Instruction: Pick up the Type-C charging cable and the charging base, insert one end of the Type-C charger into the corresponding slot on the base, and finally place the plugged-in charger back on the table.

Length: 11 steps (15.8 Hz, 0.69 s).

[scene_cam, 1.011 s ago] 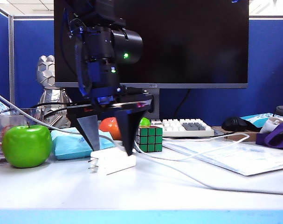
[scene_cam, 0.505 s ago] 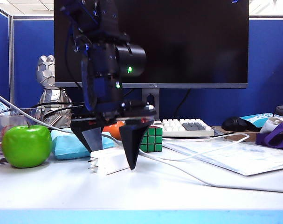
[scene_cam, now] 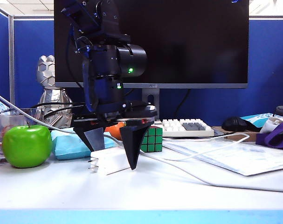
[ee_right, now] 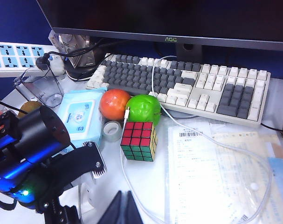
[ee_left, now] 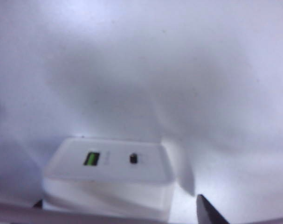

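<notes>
The charging base is a small white block lying on the white table, its metal prongs pointing left. My left gripper hangs open over it, one black finger on each side. The left wrist view shows the base between the open jaws, with a gap to the one fingertip that is in view. Its face carries a green port and the small dark slot. The thin Type-C charging cable runs past the Rubik's cube. My right gripper is shut and holds nothing.
A large green apple and a blue tissue pack sit left of the base. The Rubik's cube stands right behind it. Papers, a thicker white cable, a keyboard and a monitor fill the right and back.
My left gripper has sunk lower around the charging base, its fingertips now near the table. The base and the right arm have not moved.
</notes>
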Each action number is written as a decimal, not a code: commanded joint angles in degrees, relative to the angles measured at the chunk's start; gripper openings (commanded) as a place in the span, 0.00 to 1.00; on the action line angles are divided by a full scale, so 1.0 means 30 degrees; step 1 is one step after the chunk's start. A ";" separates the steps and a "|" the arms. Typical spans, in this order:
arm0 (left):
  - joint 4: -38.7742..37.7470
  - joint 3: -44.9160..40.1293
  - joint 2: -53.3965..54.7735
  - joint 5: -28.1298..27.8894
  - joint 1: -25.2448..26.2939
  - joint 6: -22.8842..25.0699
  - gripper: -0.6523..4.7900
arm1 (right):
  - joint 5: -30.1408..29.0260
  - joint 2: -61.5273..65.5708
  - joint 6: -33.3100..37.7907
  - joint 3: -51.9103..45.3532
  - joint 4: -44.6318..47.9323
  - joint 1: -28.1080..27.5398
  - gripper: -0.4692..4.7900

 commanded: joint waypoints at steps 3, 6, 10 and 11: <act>0.0138 0.0044 0.0036 0.0029 -0.0117 0.1180 0.85 | -0.0080 -0.0007 -0.0066 0.0066 0.0226 0.0029 0.08; -0.0153 0.0051 0.0036 -0.0007 -0.0117 0.1180 0.85 | -0.0080 -0.0007 -0.0066 0.0066 0.0226 0.0029 0.08; -0.0780 0.0044 0.0044 -0.0015 -0.0211 0.1166 0.84 | -0.0080 0.0000 -0.0066 0.0066 0.0226 0.0029 0.08; -0.0780 0.0044 0.0044 -0.0015 -0.0226 0.1173 0.76 | -0.0080 0.0000 -0.0066 0.0066 0.0226 0.0029 0.08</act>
